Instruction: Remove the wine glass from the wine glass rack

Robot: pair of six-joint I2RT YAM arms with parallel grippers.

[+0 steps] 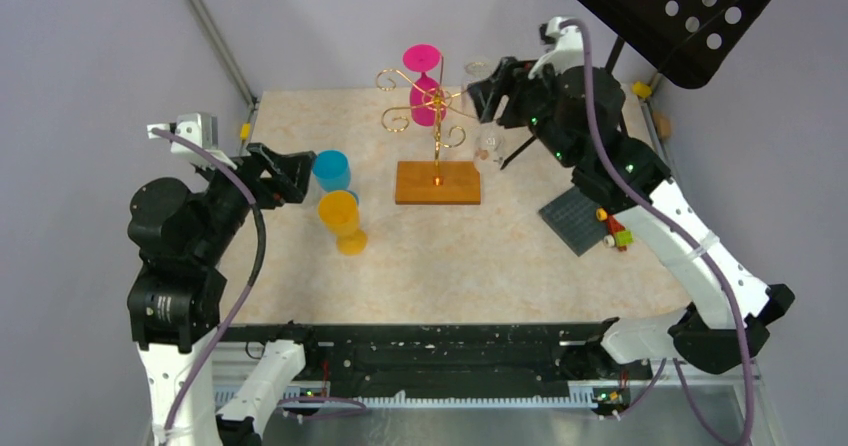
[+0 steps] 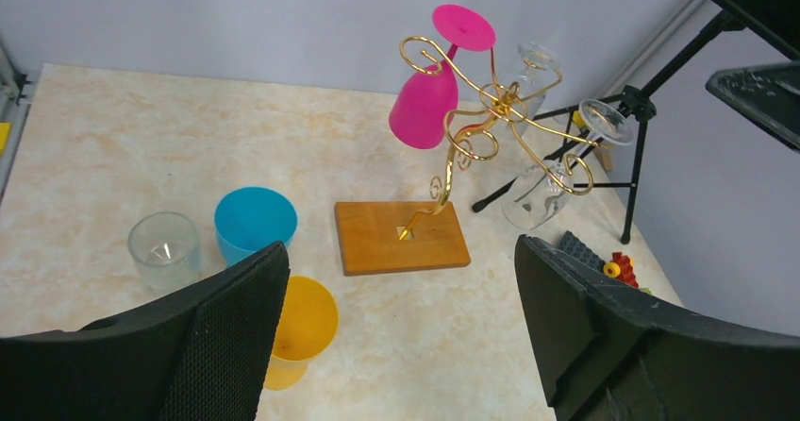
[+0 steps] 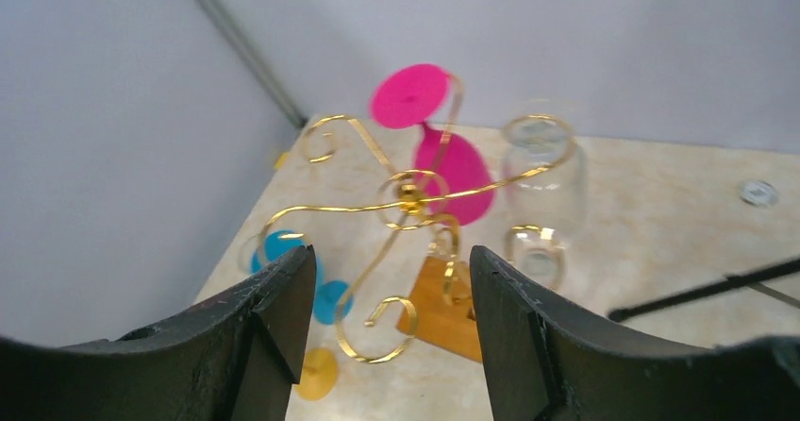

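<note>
Wine glass of clear, thin glass [image 2: 534,199] hangs bowl-down from a scroll arm on the right side of the thin gold wire wine glass rack [image 1: 437,181], whose flat orange-brown wooden base stands mid-bench. It looks light, rigid, slick and breakable. I would take it gently around the bowl, or at the stem just under the foot, then slide the foot out along the wire rather than pull straight down. The right hand [image 1: 486,94] hovers just beside that side of the rack, fingers apart with nothing between them. On the rack I count 3 glasses: this one, a second clear wine glass [image 2: 528,74] farther back, and 1 magenta wine glass [image 2: 425,108]. On the marbled beige bench [image 2: 113,138] stand 1 blue goblet [image 2: 255,223], 1 yellow goblet [image 2: 302,327] and 1 clear tumbler [image 2: 165,249]. The left hand [image 2: 401,251] sits near them, fingers wide apart and empty.
</note>
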